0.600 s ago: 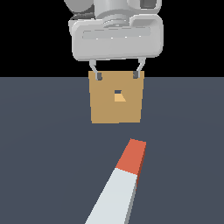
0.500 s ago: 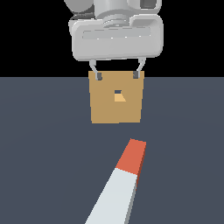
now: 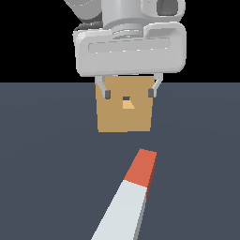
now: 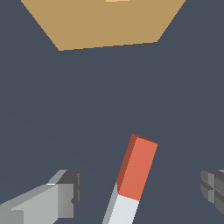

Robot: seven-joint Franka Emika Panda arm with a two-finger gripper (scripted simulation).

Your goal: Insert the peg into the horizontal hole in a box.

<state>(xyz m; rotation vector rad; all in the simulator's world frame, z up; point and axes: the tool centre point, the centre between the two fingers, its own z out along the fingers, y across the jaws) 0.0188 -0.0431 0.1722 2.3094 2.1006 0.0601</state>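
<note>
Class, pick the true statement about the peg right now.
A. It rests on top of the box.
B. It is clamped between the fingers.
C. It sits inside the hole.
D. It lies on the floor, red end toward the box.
D: the peg lies flat on the floor, its red end nearest the box, apart from it, with the fingers spread wide and touching nothing.

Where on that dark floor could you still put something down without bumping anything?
Bare floor spreads on both sides of the peg and box, out to the exterior view's edges. A smaller free strip lies between the box's near edge and the peg's red end. It is tightest up at the box, where the open gripper hangs.
</note>
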